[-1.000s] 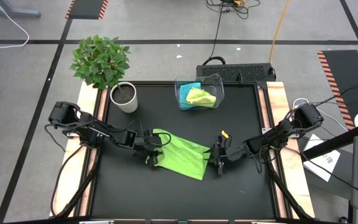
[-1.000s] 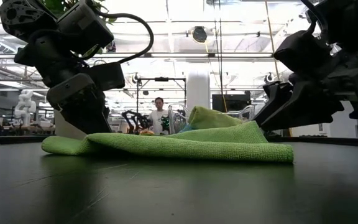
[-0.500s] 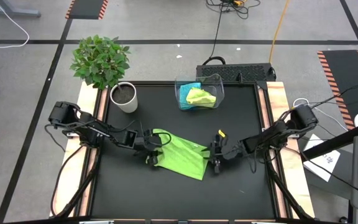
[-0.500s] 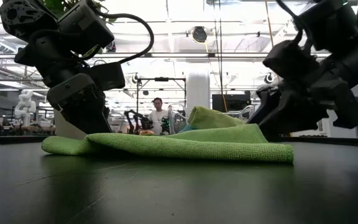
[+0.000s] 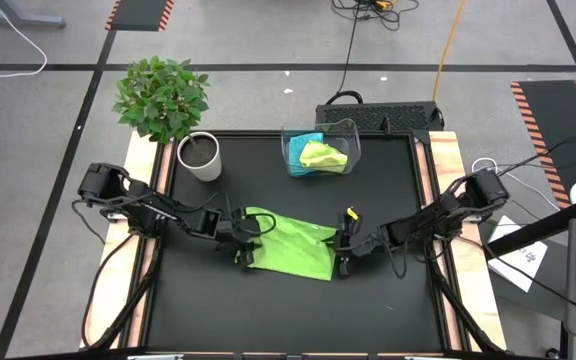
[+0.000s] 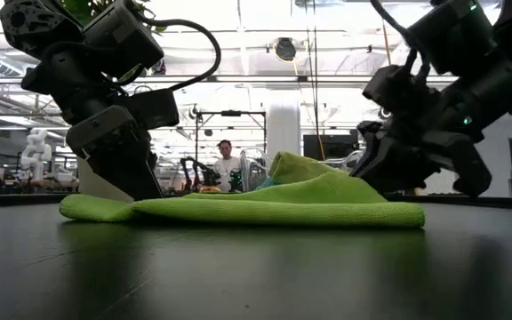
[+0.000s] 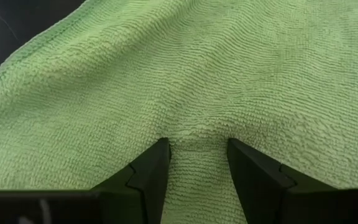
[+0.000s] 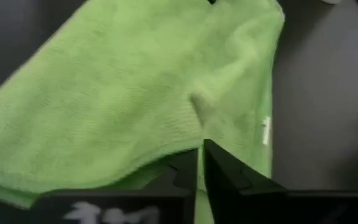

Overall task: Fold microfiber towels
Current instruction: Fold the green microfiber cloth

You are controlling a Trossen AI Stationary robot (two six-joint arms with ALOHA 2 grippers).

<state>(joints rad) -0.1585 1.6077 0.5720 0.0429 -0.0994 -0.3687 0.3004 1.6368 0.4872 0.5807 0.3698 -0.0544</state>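
A lime-green microfiber towel (image 5: 288, 248) lies folded and flat on the black table's middle. My left gripper (image 5: 245, 243) is down on its left end, and cloth fills the gap between the fingers (image 7: 197, 146). My right gripper (image 5: 340, 258) is shut on its right end (image 8: 201, 149). A second lime-green towel (image 5: 325, 156) and a turquoise one (image 5: 304, 141) lie crumpled in the clear bin (image 5: 353, 135) at the back. My left gripper has the towel's left edge (image 7: 197, 163) between its two fingers (image 7: 151, 168), slanting down from the table's left. Creases fan out from the spot. That end lies on the table. My right gripper pinches the towel's right edge (image 8: 199, 134) between its fingertips (image 8: 219, 163), slanting down from the table's right. The cloth there is humped a little above the table (image 6: 354, 188); how many layers, I cannot tell.
A potted plant (image 5: 198, 155) stands at the back left. The bin sits at the back middle. Bare black table (image 5: 288, 310) stretches between the towel and the near edge. A person (image 6: 228, 164) stands far off in the room behind.
My right gripper has moved toward the table's left onto the towel's right end and has shut there. That end has kept much the same place and height. The towel's left end has stayed in place.
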